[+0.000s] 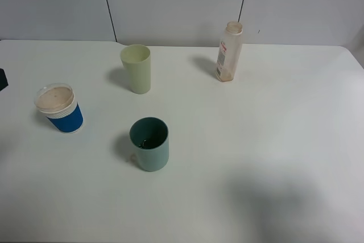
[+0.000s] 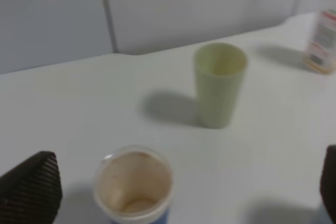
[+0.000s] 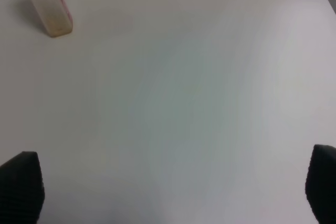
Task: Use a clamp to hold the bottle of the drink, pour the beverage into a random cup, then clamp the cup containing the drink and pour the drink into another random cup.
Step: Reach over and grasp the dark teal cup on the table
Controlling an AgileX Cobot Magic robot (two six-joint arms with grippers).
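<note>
Bottle point(image 3: 47, 3) was cut off above its base in right wrist view. Left claw point(image 2: 181, 192) and right claw point(image 3: 172, 184) hung over worktop point(image 1: 273, 140), both spread wide, empty.

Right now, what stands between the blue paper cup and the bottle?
The pale yellow-green tumbler stands upright between the blue paper cup and the bottle, touching neither; the exterior high view shows it.

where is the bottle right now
In the high view the bottle stands upright near the far edge of the table, right of centre, apart from the yellow-green cup to its left.
</note>
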